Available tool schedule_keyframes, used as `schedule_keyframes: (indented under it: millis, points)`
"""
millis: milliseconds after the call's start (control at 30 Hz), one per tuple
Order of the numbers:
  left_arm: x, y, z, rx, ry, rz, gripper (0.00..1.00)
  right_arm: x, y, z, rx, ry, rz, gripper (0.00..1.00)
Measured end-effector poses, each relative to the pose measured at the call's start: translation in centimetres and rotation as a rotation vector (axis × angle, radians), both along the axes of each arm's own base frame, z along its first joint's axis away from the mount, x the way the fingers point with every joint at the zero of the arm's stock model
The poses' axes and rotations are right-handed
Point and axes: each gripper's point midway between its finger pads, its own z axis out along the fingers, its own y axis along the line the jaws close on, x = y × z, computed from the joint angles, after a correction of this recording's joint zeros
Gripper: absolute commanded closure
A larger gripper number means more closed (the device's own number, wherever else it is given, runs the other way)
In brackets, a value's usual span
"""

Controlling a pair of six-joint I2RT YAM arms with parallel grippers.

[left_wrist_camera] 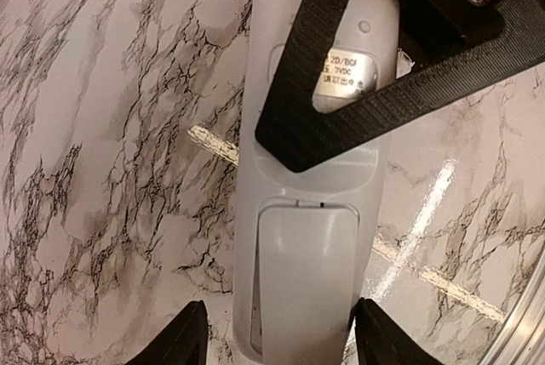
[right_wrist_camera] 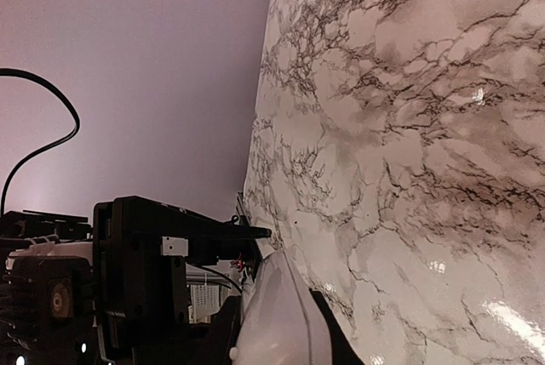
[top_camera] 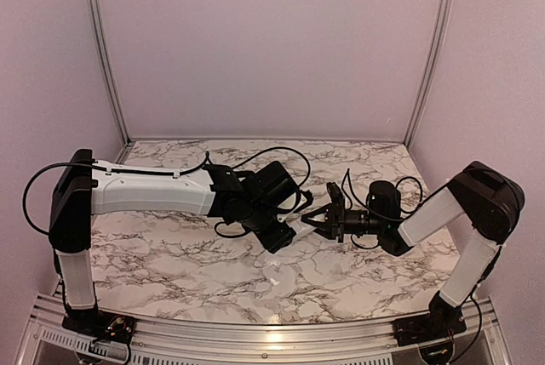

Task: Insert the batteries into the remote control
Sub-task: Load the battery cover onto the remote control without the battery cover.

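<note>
The grey-veined white marble tabletop (top_camera: 170,263) fills most of the booth, and the two arms meet over the middle of it. The white-shelled left arm (top_camera: 153,191) reaches level to the right. The right arm (top_camera: 443,212) folds at the elbow and points its wrist left, so the two claws nearly face each other.

Between them is the slim white plastic remote control (left_wrist_camera: 306,186), which looks to be held off the tabletop with its back towards the left wrist. The right claw (top_camera: 324,219) is clenched on the upper part, one black finger lying across the back. The left claw (left_wrist_camera: 281,339) is released: its fingertips stand on either side of the lower end, and a gap is plain on one side. A smooth recessed hatch panel (left_wrist_camera: 308,280) sits in the lower back and seems ajar, though I can't be certain. A small printed label (left_wrist_camera: 345,71) shows above it.

I'd say this is the stage of refitting the hatch, after loading. I can't see any batteries. The next move probably calls for the free claw to press that hatch shut while the other holds steady.
</note>
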Motion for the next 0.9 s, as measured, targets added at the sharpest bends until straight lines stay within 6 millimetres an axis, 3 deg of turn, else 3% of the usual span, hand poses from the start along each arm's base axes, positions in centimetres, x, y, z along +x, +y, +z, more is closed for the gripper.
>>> schedule_keyframes:
  millis: [300, 467, 700, 900]
  points:
    - [-0.9, 0.9, 0.3, -0.009, 0.02, -0.029, 0.2, -0.5, 0.1, 0.2, 0.009, 0.001, 0.03, 1.0]
    - [-1.7, 1.7, 2.0, -0.065, 0.023, -0.075, 0.17, -0.6, 0.1, 0.4, 0.017, -0.004, 0.045, 1.0]
    - [-3.0, 2.9, 5.9, -0.18, -0.048, -0.18, 0.32, -1.0, 0.1, 0.5, 0.022, -0.004, 0.067, 1.0]
    - [-4.4, 4.5, 6.7, -0.203, -0.15, -0.316, 0.5, -1.3, 0.2, 0.7, 0.031, -0.001, 0.087, 1.0]
